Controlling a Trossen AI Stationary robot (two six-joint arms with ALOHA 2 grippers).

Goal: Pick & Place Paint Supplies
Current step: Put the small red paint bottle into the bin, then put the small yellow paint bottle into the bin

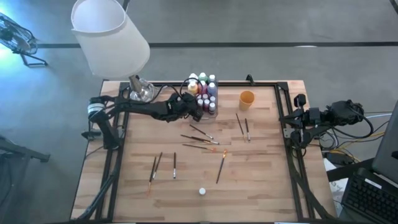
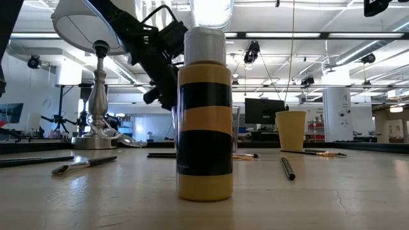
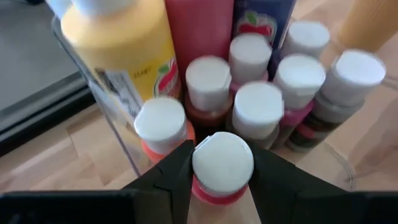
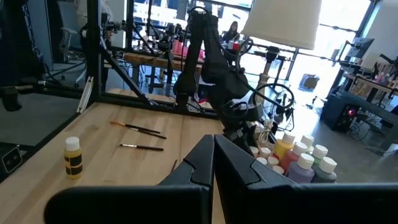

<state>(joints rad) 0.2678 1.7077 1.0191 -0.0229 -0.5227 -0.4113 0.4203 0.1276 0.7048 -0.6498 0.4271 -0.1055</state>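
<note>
On the desk, a lamp stands at the far left corner. A cluster of paint bottles sits in a clear box at the middle of the far edge, with a cup just to its right. The left hand is at the near side of that cluster, its fingers either side of one bottle's cap. Paintbrushes lie scattered across the middle of the desk, two more near the cup and three toward the near left. A lone bottle stands at the middle of the near edge. The right hand is held up over the desk's right side.
</note>
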